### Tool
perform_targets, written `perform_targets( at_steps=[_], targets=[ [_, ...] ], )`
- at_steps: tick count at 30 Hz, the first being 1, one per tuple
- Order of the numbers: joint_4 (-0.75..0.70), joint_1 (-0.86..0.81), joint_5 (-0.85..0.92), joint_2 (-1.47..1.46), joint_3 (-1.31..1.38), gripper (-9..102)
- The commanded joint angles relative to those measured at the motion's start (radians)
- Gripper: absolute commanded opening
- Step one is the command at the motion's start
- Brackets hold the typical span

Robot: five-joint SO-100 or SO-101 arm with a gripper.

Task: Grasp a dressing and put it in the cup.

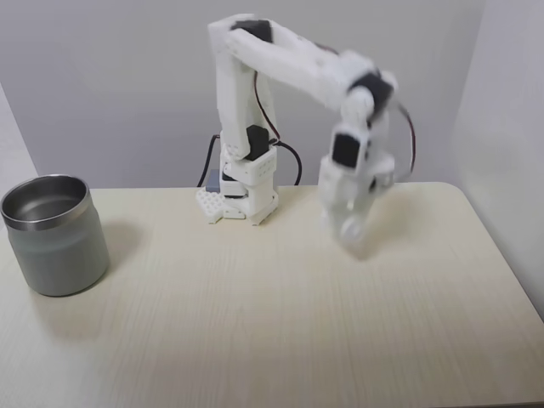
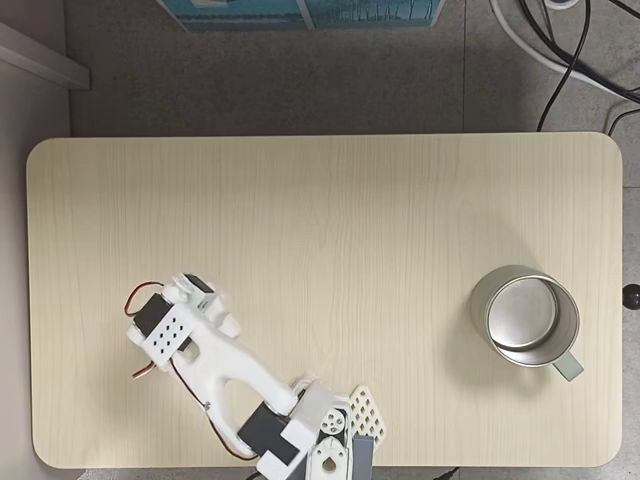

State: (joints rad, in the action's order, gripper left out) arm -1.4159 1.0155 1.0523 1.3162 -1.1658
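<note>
The cup (image 1: 58, 246) is a squat grey metal tumbler with a shiny rim, standing at the table's left edge in a fixed view and at the right side (image 2: 482, 300) in the top-down fixed view. My white gripper (image 1: 354, 240) points straight down, its tips blurred and just above the tabletop right of the arm's base, far from the cup. From above, the wrist (image 2: 170, 330) covers the fingers. The dressing is hidden; a round white shape at the gripper's lower end is too blurred to name. Whether the jaws stand apart or together is unclear.
The arm's base (image 1: 242, 200) is clamped at the table's back edge with black cables behind it. The pale wooden tabletop (image 2: 330, 240) spreads wide between gripper and cup. Cables (image 2: 560, 60) and a blue box (image 2: 300, 12) lie on the floor beyond the table.
</note>
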Motion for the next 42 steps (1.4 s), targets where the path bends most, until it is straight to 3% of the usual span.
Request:
perform_targets(
  at_steps=[1, 10, 16, 27, 35, 42],
  targets=[
    [-0.080, -0.003, -0.044, -0.164, -0.115, 0],
    [-0.186, -0.221, -0.196, -0.265, -0.376, 0],
    [-0.225, -0.509, -0.313, -0.227, -0.525, 0],
    [-0.252, -1.149, -0.469, -0.357, -0.532, 0],
    [-0.153, -1.626, -0.511, -0.281, -0.540, 0],
    [-0.061, -1.858, -0.526, -0.094, -0.561, 0]
  ],
)
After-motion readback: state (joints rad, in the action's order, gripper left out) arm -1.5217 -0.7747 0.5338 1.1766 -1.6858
